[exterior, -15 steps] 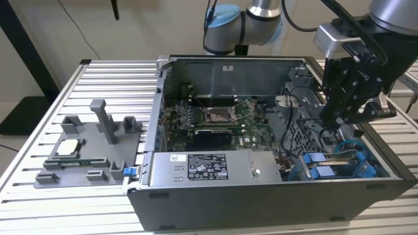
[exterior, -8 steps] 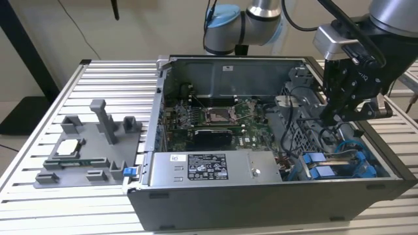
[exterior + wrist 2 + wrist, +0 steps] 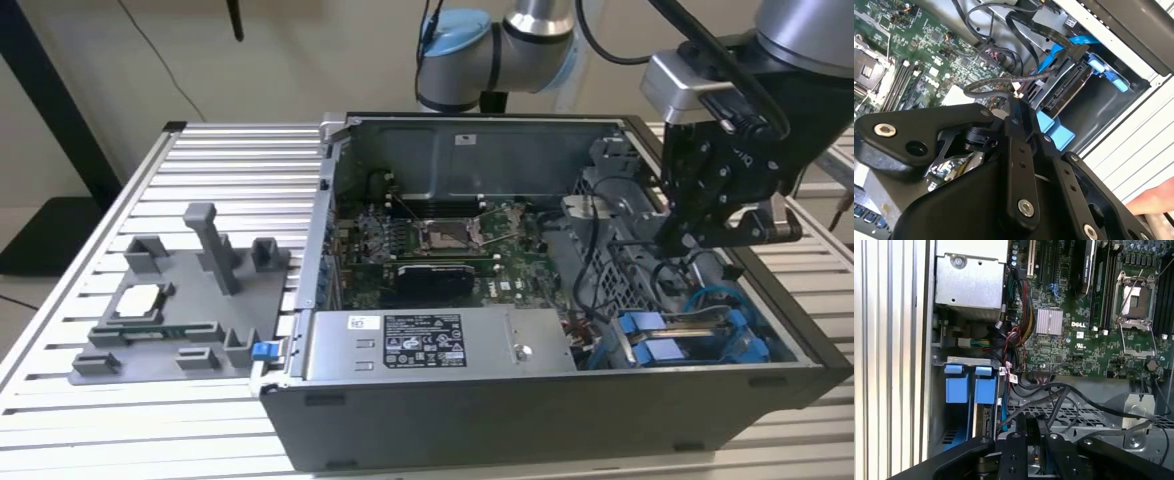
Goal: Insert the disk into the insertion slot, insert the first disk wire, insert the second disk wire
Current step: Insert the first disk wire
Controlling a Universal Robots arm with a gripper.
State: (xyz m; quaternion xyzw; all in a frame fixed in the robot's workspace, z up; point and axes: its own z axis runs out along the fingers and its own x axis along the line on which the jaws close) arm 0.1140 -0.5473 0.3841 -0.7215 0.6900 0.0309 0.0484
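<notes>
Though hemmed in by cables, found the gripper about level with the open case's rim, at 3 o'clock in the exterior view, drawn narrow with tips nearly together. Noted a black braided wire lying right at those tips in the second wrist view; could not tell whether pinched. Saw the disk sitting in the insertion slot, at 5 o'clock of the case in the exterior view, just inside the case's edge. Found little free room between that wall and the cables. Spotted open slatted counter and a grey parts tray at 9 o'clock, well apart.
</notes>
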